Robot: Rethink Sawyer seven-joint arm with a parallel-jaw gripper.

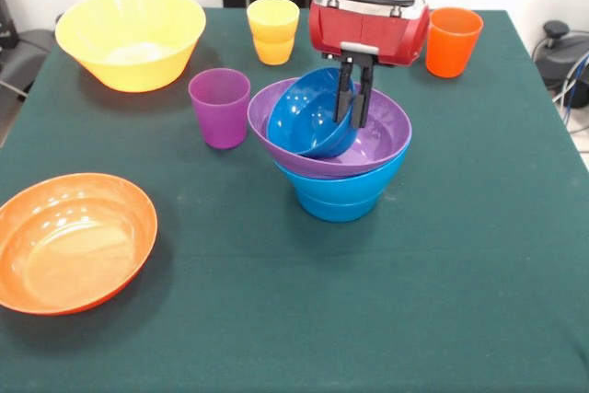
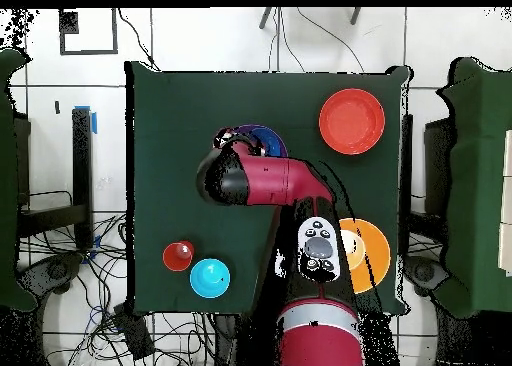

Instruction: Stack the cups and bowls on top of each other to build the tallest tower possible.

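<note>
**Blue bowl in the purple bowl, gripper on its rim**

In the middle of the green table [image 1: 460, 301] stands the tower [image 1: 339, 149]. At the bottom is a mid-blue bowl. On it sits the wide purple bowl [image 1: 386, 135]. Inside the purple bowl lies the small dark blue bowl [image 1: 308, 117], tipped on its side so its mouth faces the camera.

The gripper [image 1: 353, 89] hangs down from the red arm [image 1: 368, 29]. Its black fingers [image 1: 363, 98] are clamped on the rim of the dark blue bowl, one inside and one outside.

The purple cup [image 1: 219, 106] stands just beside the tower and is empty. The yellow cup [image 1: 272, 29] and the orange cup [image 1: 453, 40] stand farther back, well apart from each other.

The big yellow bowl [image 1: 131, 37] sits in a far corner, empty. The orange bowl [image 1: 69, 241] sits in a near corner, empty too.

From above, a cyan bowl [image 2: 210, 277] shows near the robot's base.
</note>
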